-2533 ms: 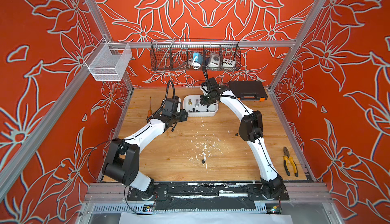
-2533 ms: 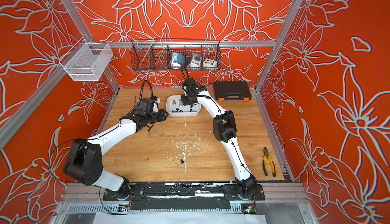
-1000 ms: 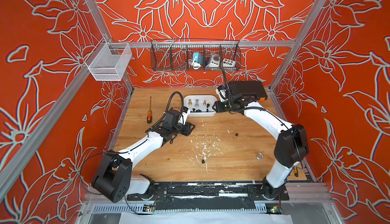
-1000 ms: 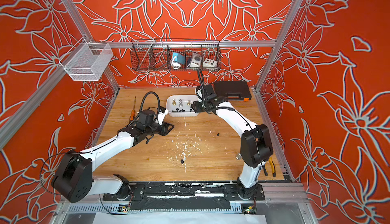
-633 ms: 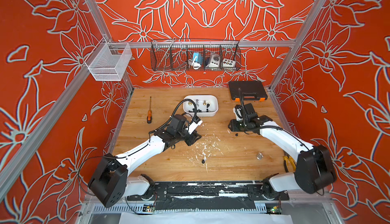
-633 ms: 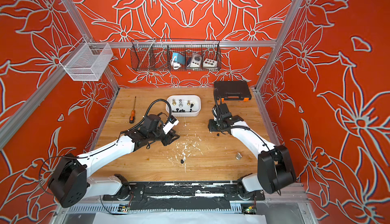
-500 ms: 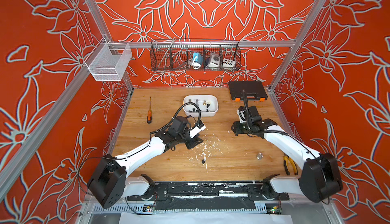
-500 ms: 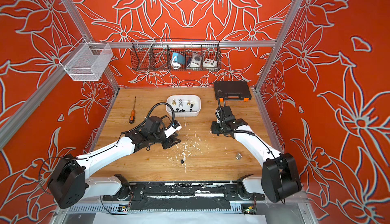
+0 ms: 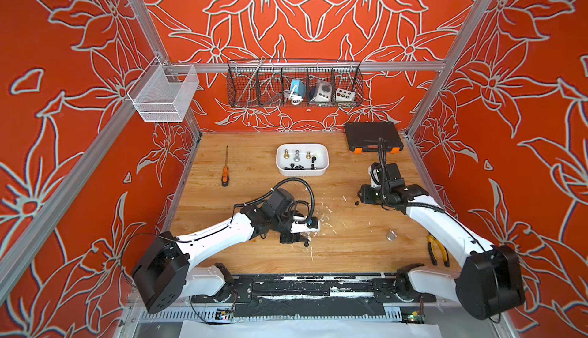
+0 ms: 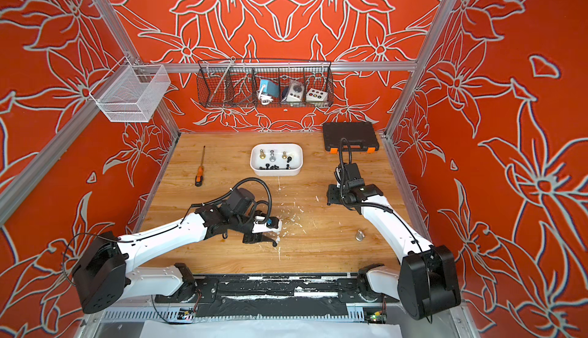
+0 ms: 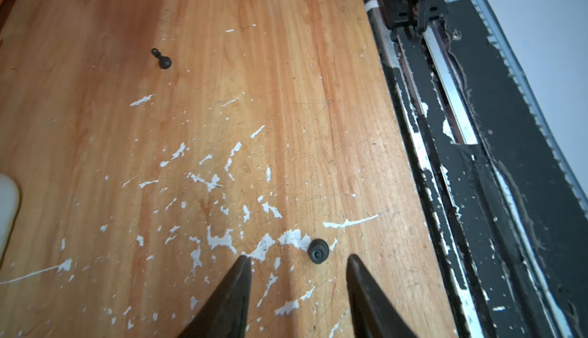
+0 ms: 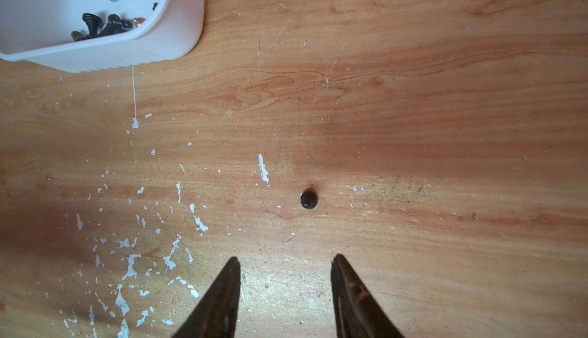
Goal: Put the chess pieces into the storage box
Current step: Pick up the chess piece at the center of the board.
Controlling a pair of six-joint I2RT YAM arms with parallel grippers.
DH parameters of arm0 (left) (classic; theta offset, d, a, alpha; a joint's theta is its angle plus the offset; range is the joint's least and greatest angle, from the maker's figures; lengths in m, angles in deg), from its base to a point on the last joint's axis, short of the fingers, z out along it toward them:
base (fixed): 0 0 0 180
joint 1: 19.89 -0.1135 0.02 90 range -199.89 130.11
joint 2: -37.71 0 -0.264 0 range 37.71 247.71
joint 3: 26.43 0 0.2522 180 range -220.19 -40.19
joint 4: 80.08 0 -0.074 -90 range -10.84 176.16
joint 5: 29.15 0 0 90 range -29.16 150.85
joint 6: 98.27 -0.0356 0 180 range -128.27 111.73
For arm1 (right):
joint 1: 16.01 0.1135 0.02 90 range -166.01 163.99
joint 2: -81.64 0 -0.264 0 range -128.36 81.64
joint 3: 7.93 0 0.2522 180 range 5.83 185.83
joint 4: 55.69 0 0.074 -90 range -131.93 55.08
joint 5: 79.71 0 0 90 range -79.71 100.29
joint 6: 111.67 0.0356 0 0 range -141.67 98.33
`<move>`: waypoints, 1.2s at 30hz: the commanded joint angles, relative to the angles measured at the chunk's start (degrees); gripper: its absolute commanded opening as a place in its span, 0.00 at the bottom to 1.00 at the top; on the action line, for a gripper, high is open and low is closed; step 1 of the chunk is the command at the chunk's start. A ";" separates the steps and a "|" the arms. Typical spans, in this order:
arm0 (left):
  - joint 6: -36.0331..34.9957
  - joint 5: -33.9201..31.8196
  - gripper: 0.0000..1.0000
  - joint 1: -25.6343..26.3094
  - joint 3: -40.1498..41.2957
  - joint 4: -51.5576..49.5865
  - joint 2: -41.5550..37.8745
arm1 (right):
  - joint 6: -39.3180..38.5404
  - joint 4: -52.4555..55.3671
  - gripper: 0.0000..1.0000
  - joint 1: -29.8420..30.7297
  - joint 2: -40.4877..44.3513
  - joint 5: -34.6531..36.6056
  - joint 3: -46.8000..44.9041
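The white storage box [image 9: 302, 173] [image 10: 276, 172] stands at the back middle, holding gold, silver and several small black chess pieces [image 12: 105, 24]. My left gripper [image 11: 297, 258] [image 9: 294, 240] hangs open low over the front middle. A small black chess piece [image 11: 318, 250] [image 9: 307, 244] stands just past its fingertips, untouched. My right gripper [image 12: 284, 260] [image 9: 366, 195] is open and empty on the right. Another black piece [image 12: 308, 199] [image 9: 356, 203] stands a little ahead of it. A silver piece [image 9: 391, 235] [image 10: 359, 235] stands further front right.
An orange-handled screwdriver [image 9: 225, 169] lies at the left. A black case with orange latches [image 9: 372, 136] sits at the back right. Yellow-handled pliers [image 9: 437, 250] lie by the right wall. Wire baskets [image 9: 294, 83] hang on the back wall. White paint flecks mark the boards.
Both arms have drawn back from the storage box toward the front. The left came down over the front black piece, the right by the right-hand one. Both pairs of jaws have spread wider.
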 commanded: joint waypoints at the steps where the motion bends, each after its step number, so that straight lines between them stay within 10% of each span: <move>1: -4.70 -1.19 0.49 1.52 0.26 -1.43 1.66 | 1.13 0.32 0.49 -0.33 0.03 -0.25 -0.83; 36: -1.50 -9.41 0.36 5.20 -0.57 3.91 13.80 | 1.35 0.14 0.50 -1.06 -0.80 -2.03 -2.73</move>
